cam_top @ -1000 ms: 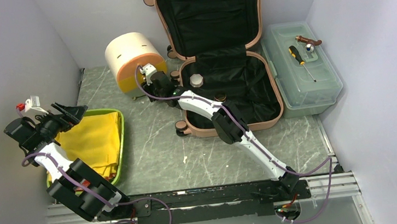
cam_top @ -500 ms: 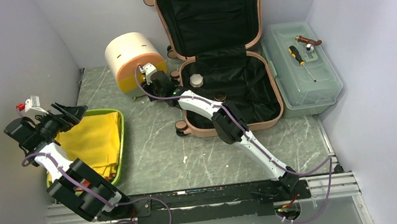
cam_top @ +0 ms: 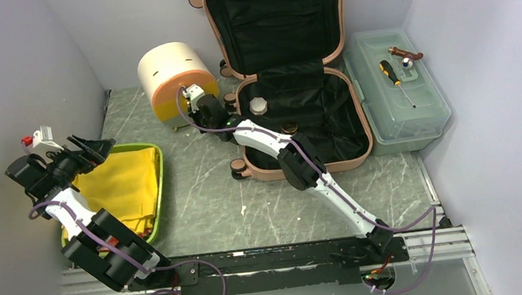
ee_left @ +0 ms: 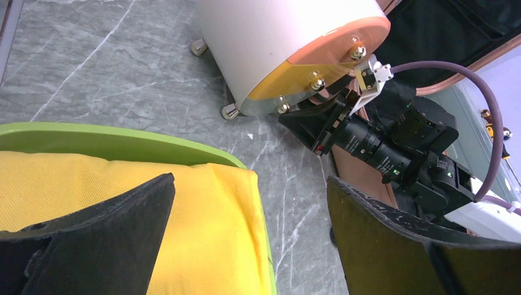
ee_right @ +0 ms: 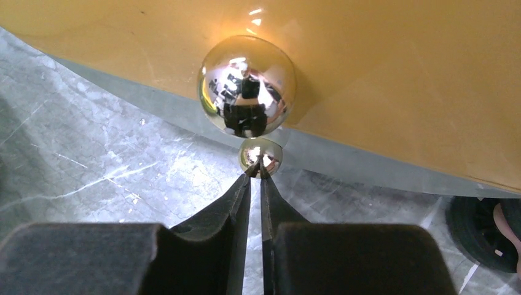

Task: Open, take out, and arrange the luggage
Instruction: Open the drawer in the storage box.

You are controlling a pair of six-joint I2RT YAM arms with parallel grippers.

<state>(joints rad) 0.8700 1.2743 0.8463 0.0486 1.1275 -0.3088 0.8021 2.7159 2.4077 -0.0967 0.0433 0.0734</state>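
**Luggage** (cam_top: 274,16) – large salmon-pink hard-shell suitcase with black fabric lining. It lies open at the back centre of the grey marbled bench (cam_top: 212,195), lid upright against the rear wall. A pale hexagonal-capped object (cam_top: 258,106) sits in the lower shell.

**Cream half-round box** (cam_top: 167,66), orange front, just left of the luggage.

**Right fingers** (ee_right: 258,175) – closed to a thin slit. The tips are against a small chrome ball (ee_right: 261,157) at the lower edge of the orange front, below a larger chrome ball knob (ee_right: 247,86). Whether they pinch the ball cannot be told.

**Left fingers** (ee_left: 250,183) spread fully wide and holding nothing, above the far end of a lime-green tray (ee_left: 123,142) that carries a folded yellow cloth (cam_top: 124,186).

**Translucent grey-green plastic toolbox** (cam_top: 414,115), right of the luggage and touching it; a yellow-and-black screwdriver (cam_top: 396,84) lies on its lid.
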